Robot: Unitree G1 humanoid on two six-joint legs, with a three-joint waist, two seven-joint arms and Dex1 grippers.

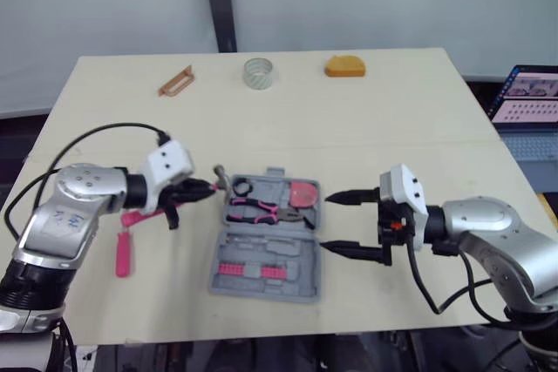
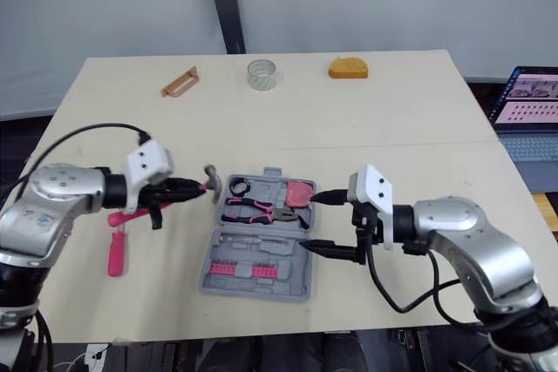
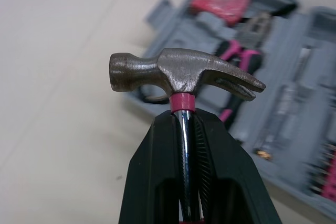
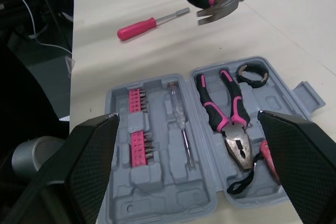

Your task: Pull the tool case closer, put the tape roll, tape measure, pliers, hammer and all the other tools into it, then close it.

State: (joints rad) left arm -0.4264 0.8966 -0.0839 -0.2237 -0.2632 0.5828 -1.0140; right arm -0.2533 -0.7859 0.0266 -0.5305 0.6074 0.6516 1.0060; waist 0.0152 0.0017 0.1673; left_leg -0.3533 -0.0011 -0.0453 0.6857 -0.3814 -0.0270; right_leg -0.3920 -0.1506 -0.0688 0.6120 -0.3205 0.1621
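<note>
tool case point(image 1: 301, 283): pliers point(image 1: 261, 209), perhaps tape measure point(image 1: 303, 192)

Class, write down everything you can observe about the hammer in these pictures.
The hammer is a small claw hammer. It has a dull, worn metal head with a round striking face and a split claw, a pink collar beneath it, a shiny steel shaft and a pink grip. The left end effector is shut on the shaft just below the head. It holds the hammer roughly level, seemingly off the table, with the head toward the open tool case. Nothing else touches it.
</note>
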